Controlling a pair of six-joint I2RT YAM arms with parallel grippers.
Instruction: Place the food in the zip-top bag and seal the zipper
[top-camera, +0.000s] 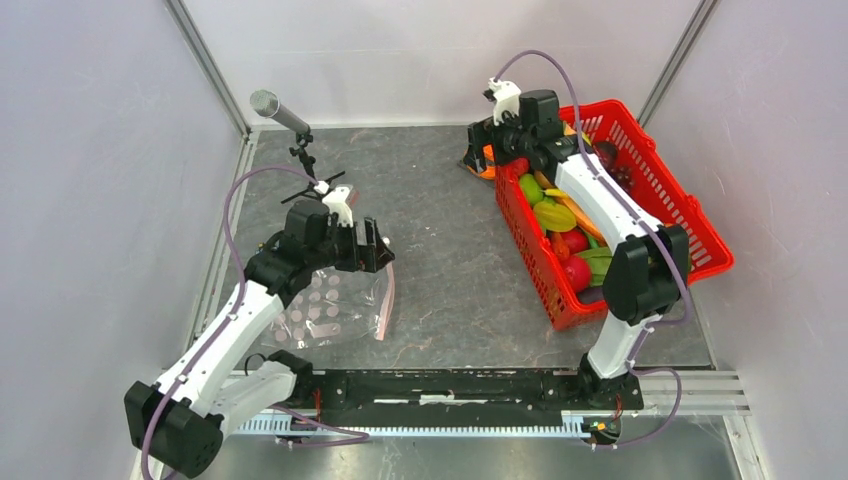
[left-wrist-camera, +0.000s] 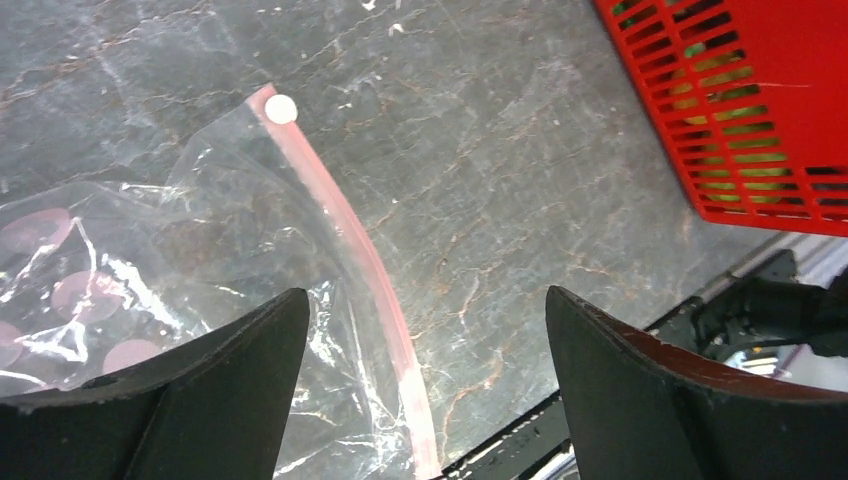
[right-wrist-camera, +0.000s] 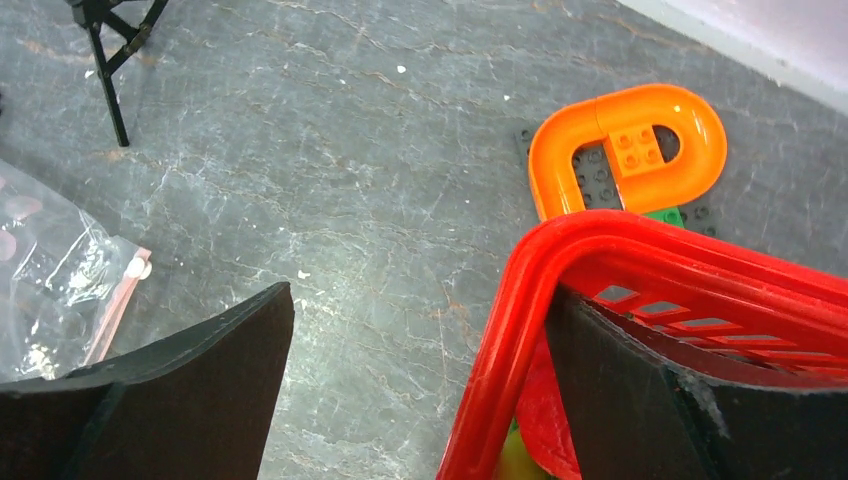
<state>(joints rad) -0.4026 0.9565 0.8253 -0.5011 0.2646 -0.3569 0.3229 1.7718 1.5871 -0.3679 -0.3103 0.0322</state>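
- Top view: zip-top bag (top-camera: 335, 300) flat on the table (top-camera: 440, 250), left side, beneath the left gripper (top-camera: 372, 252); food (top-camera: 556, 216) heaped in the red basket (top-camera: 700, 215), right side; right gripper (top-camera: 487, 140) at the basket's far-left corner.
- Left wrist view: fingers (left-wrist-camera: 220, 370) spread wide, holding nothing; zipper (left-wrist-camera: 350, 230) curves between them, lying on the table.
- Right wrist view: fingers (right-wrist-camera: 200, 380) wide apart, empty, straddling the basket rim; orange ring (right-wrist-camera: 630, 150) beyond.

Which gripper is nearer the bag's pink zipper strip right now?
Left. The left gripper hangs open directly above the zipper; the right gripper is across the table, open over the rim of the red basket.
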